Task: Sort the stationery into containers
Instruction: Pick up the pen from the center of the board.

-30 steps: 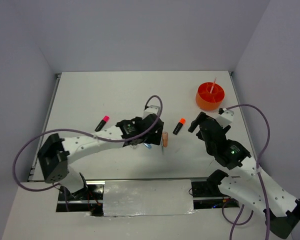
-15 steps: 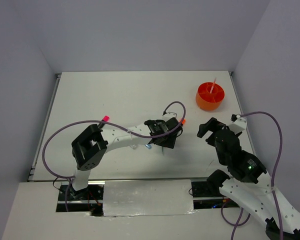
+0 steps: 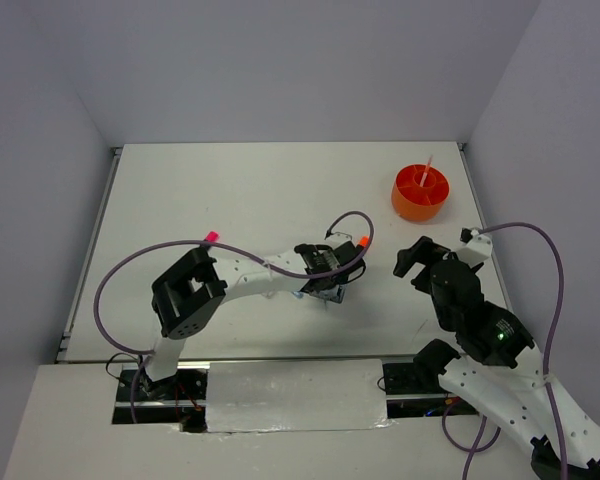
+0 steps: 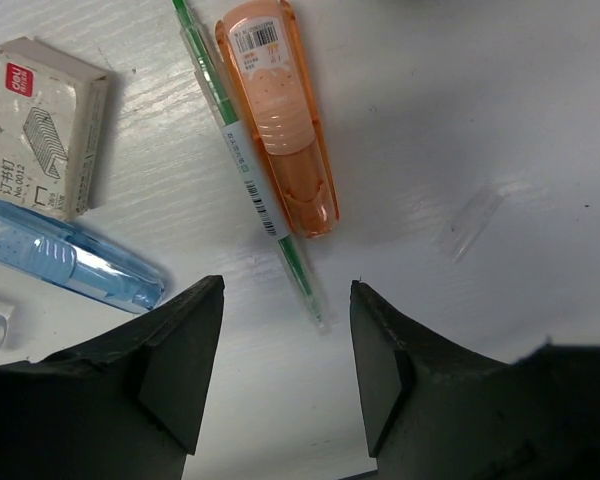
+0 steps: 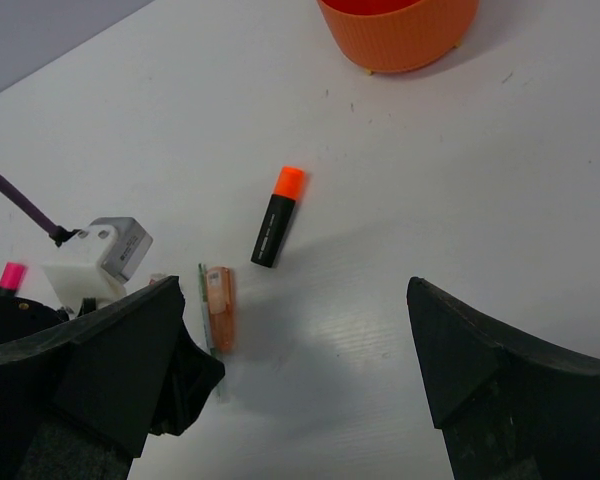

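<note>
Left pincer (image 4: pixel 287 325) is low over the tabletop (image 4: pixel 500 90), jaws spread, nothing pinched. Tip of a thin green pen (image 4: pixel 242 170) lies on the surface in the gap between its fingers, no contact that I can see. Landmark is the peach piece (image 4: pixel 280 120), lying flat just ahead of those fingers. The green pen runs along its left side, touching it. Left of the peach piece and apart from it sits a whitish staple box (image 4: pixel 45 125), with a blue-capped clear tube (image 4: pixel 75 268) just below the box. A small clear sleeve (image 4: pixel 475 222) lies to the right of the peach piece, apart. Right pincer (image 5: pixel 298 325) hangs above the tabletop to the right of the peach piece, jaws wide apart, empty. An orange-capped highlighter (image 5: pixel 277 216) lies up and right of the peach piece, not touching it. The orange tub (image 3: pixel 420 195) stands well beyond the peach piece on that same side, upright, dividers just visible from above, with a thin pale stick (image 3: pixel 426 168) leaning out. A pink cap (image 3: pixel 211 237) shows well left of the peach piece, past the left arm (image 3: pixel 245 275).
</note>
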